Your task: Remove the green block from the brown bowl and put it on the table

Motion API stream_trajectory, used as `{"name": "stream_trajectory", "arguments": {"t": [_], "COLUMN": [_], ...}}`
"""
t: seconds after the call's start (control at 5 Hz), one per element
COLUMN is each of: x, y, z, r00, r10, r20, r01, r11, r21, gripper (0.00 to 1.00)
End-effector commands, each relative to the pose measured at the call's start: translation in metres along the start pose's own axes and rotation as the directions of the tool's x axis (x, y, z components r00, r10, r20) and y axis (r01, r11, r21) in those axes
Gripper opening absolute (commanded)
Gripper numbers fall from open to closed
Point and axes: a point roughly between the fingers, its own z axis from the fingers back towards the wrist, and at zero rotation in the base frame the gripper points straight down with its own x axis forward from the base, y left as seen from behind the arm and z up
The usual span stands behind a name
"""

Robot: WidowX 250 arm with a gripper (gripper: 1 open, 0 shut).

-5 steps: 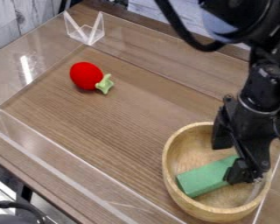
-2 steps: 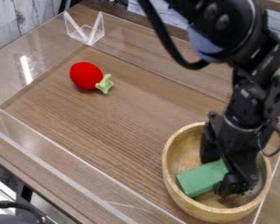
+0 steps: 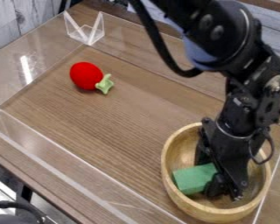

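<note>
While you look at the lower right of the table (image 3: 108,131), you see your gripper (image 3: 222,179) inside the bowl (image 3: 175,194). The gripper is black, and it comes from above, with its fingers pointing down into the bowl. The green block (image 3: 194,179) lies in the bowl, toward the side of the bowl which is nearer to the middle of the table. The gripper is at the right part of the block in the picture and covers this part, so you see only the left part of the block free. You cannot tell how far the gripper is open, because its fingers are dark and they overlap one another. You also cannot tell if it has a firm hold of the block or is only close around it. The bowl is round, of light wood, and it stands on the brown table near a clear wall (image 3: 84,175). Far from the bowl, in the upper left part of the view, a red toy (image 3: 87,75) with a small green leaf (image 3: 105,84) lies on the table. Behind this toy, near the far edge, you see a clear stand (image 3: 85,31). A black cable (image 3: 157,39) makes a curve beside the arm (image 3: 224,44).
</note>
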Motion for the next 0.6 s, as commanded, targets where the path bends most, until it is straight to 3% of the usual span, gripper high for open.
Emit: {"name": "stream_trajectory", "arguments": {"t": [0.0, 0.2, 0.4], "x": [0.01, 0.005, -0.018], "y": [0.008, 0.028, 0.062], "z": [0.043, 0.078, 0.086], "r00": [0.997, 0.994, 0.987], "r10": [-0.012, 0.016, 0.092], "r20": [0.073, 0.108, 0.13], "r01": [0.007, -0.029, -0.113], "r11": [0.998, 0.992, 0.981], "r21": [0.06, 0.119, 0.16], "gripper": [0.0, 0.0, 0.0]}}
